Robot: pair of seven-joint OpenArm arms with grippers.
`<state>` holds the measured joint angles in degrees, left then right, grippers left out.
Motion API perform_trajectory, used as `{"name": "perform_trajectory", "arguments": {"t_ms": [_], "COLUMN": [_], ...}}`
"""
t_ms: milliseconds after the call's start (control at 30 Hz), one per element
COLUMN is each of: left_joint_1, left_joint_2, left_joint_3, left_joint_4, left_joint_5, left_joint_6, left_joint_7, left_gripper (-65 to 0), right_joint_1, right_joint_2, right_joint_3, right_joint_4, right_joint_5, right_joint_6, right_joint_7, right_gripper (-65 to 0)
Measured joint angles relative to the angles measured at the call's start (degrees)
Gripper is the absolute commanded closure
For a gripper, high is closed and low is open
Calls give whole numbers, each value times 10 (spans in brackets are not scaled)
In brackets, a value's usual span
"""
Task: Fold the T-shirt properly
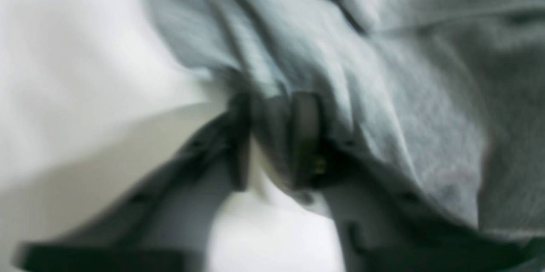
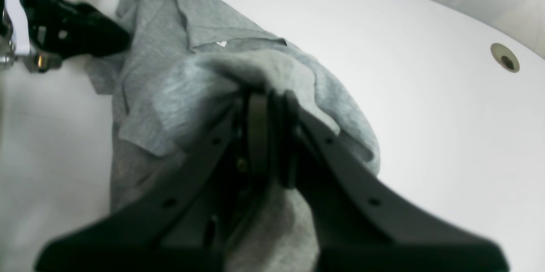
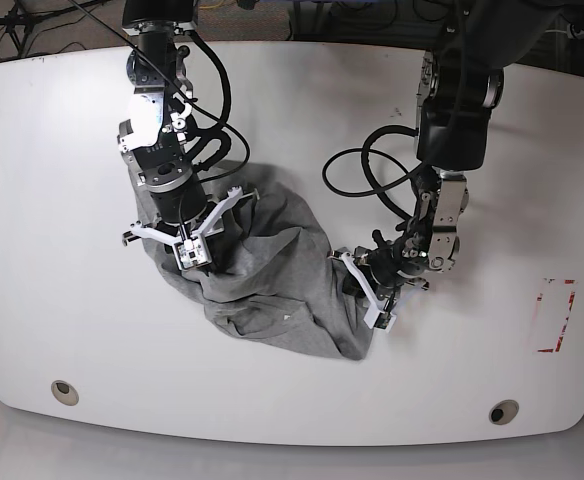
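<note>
The grey T-shirt (image 3: 272, 285) lies crumpled in a heap on the white table (image 3: 62, 200), stretched between my two grippers. No lettering shows. My right gripper (image 3: 186, 258) is shut on a bunched fold at the heap's left end; the right wrist view shows its closed fingers (image 2: 257, 127) pinching the cloth (image 2: 204, 80). My left gripper (image 3: 360, 283) is closing on the shirt's right end; the blurred left wrist view shows cloth (image 1: 383, 93) pulled between its fingertips (image 1: 305, 136). The left arm also shows in the right wrist view (image 2: 64, 33).
Round grommet holes sit near the table's front edge on the left (image 3: 64, 392) and on the right (image 3: 503, 411); one shows in the right wrist view (image 2: 505, 57). A red marking (image 3: 555, 315) is at the right. Black cables (image 3: 357, 165) loop over the table.
</note>
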<state>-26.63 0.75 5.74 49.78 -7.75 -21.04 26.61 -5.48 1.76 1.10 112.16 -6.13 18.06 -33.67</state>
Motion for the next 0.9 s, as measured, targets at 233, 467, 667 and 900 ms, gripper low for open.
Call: {"name": "perform_trajectory", "arguments": {"t_ms": [233,467,667,900], "left_joint_1": [6,11,16,22], "left_joint_2": [0,-3,-12,-21], "left_joint_3": [1,18,33,32], "left_joint_4": [-7,-3,5,16], "left_joint_5": [-1,-5,-5,-5], "left_joint_6": [-16,13,20,21], "left_joint_7": [-1,-16,-22,-25], "left_gripper": [0,0,-99,-114], "right_joint_1": [0,0,0,0], "right_joint_2": [0,0,0,0], "right_joint_3": [0,0,0,-1], "right_joint_4": [0,0,0,0], "right_joint_5": [0,0,0,0], "right_joint_6": [0,0,0,0], "right_joint_7": [0,0,0,0], "right_gripper": [0,0,0,0]}}
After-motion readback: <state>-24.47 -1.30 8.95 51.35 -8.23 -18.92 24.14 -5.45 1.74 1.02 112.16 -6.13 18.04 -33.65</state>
